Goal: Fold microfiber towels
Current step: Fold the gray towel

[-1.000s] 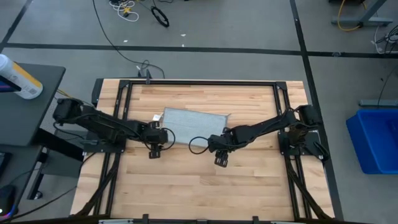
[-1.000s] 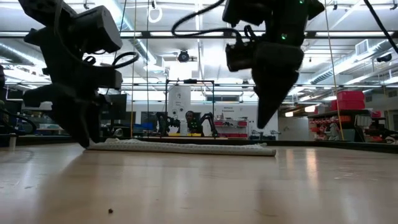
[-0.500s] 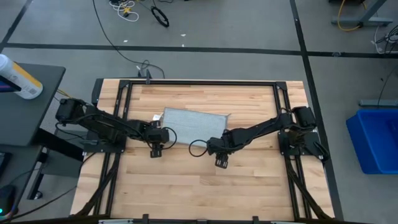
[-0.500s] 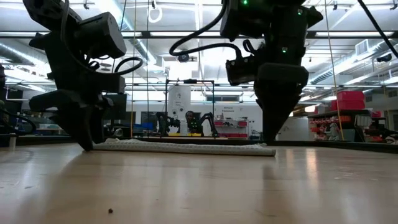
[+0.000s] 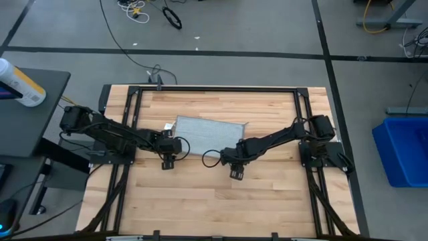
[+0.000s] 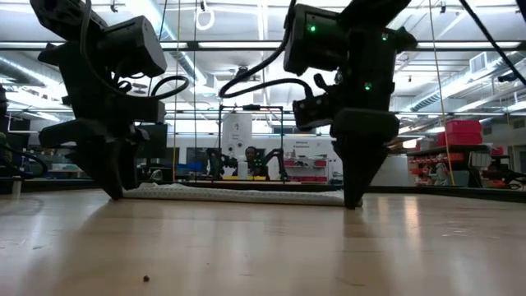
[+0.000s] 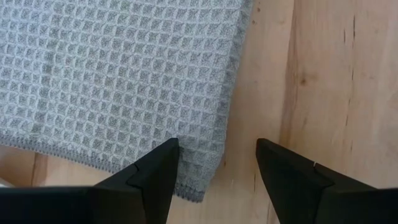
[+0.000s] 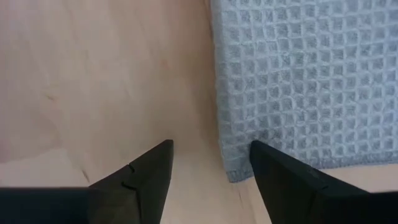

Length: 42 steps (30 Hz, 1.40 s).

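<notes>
One light grey-blue waffle-textured towel (image 5: 208,134) lies flat on the wooden table, a little behind its middle; in the low view the towel (image 6: 238,194) is a thin strip. My left gripper (image 5: 167,163) stands open, low over the towel's near left corner (image 7: 199,191). In the left wrist view this gripper (image 7: 216,143) has one finger over the cloth and one over bare wood. My right gripper (image 5: 234,174) points down, open, at the near right corner (image 8: 233,174). In its own wrist view the right gripper (image 8: 211,144) straddles that corner's side edge. My left gripper reaches down to about table height (image 6: 115,191), slanting from the left, its fingers astride the towel's corner; I cannot tell whether they touch cloth or wood. My right gripper (image 6: 353,197) comes from above to table height beside the other near corner; touch cannot be told either.
A black frame (image 5: 214,89) runs around the tabletop and carries both arm bases. Bare wood (image 5: 214,207) stretches from the grippers to the near edge. Off the table are a blue bin (image 5: 404,150) to the right and a bottle (image 5: 20,84) on a dark stand to the left.
My right gripper has come down from well above the table to table height at the towel's near right corner, still open and pointing down. The towel has not moved.
</notes>
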Motion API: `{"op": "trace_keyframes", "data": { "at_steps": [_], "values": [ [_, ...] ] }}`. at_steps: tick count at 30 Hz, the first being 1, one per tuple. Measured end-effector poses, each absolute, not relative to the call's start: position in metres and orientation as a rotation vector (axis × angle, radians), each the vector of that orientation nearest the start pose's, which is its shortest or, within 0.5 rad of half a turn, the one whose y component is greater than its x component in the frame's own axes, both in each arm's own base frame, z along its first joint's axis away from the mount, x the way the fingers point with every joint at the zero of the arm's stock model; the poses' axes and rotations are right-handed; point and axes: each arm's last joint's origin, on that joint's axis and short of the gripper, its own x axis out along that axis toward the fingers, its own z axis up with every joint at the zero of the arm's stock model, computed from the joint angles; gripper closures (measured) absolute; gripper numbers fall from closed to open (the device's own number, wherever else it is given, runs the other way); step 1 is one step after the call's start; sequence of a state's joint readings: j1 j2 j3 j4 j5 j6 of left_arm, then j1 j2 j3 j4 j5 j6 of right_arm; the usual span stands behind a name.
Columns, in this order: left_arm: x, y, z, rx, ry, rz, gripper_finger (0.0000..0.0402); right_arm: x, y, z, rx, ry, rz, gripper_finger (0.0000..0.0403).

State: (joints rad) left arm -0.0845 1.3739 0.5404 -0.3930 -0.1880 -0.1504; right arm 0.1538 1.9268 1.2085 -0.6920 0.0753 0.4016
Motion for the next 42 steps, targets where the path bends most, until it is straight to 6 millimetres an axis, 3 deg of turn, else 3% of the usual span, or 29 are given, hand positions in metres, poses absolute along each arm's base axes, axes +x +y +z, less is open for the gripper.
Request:
{"op": "trace_keyframes", "data": {
  "at_steps": [11,20,42],
  "values": [
    [0.209,-0.012,0.130,0.037,1.205,0.188,0.0175,0.346,0.042,0.138,0.133,1.419,-0.217,0.0233],
    [0.209,-0.012,0.130,0.038,1.211,0.173,0.0207,0.345,0.040,0.138,0.105,1.423,-0.251,0.0391],
    [0.208,-0.012,0.129,0.004,1.214,0.191,0.0219,0.344,0.041,0.138,0.163,1.420,-0.299,0.0401]
  ]
}}
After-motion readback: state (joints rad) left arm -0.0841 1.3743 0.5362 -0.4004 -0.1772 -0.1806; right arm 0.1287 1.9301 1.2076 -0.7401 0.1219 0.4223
